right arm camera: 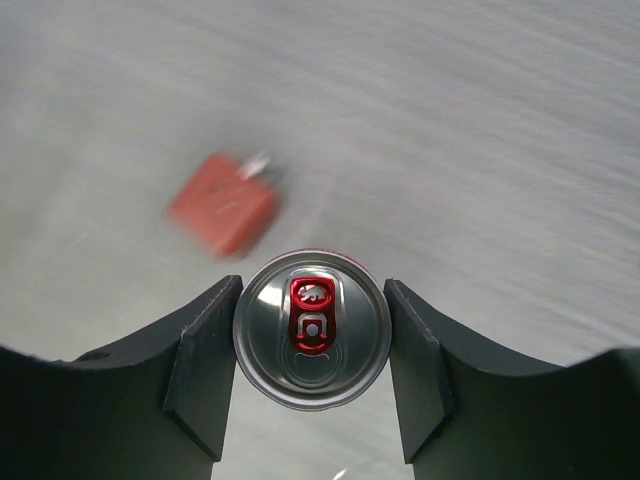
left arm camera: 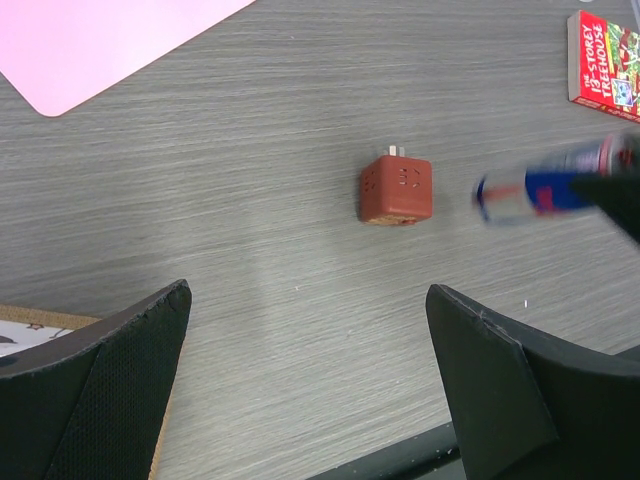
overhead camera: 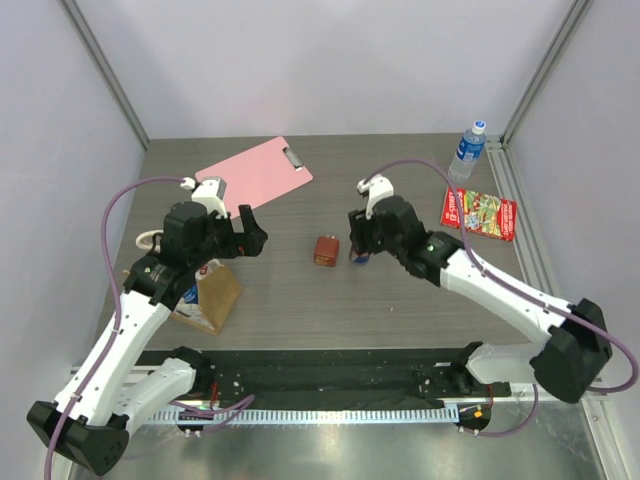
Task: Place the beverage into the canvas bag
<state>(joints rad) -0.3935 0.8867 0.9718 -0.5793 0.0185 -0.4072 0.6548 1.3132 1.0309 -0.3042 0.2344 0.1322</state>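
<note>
Right wrist shows one can (right arm camera: pixel 312 328) clamped, one reddish box (right arm camera: pixel 222 204).

The grey wood-grain counter (overhead camera: pixel 400 300) carries a pink clipboard (overhead camera: pixel 255 172), an upright water bottle (overhead camera: pixel 467 150), a red book (overhead camera: pixel 479 214), a reddish-brown box (overhead camera: pixel 325 250) and the canvas bag (overhead camera: pixel 218 298).

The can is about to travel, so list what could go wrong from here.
The right tool grips the silver-topped beverage can by its round sides; it could slip. The reddish-brown cube box lies between it and the tan canvas bag; a low carry might knock it. The left arm hangs over the bag, possibly blocking entry.
</note>
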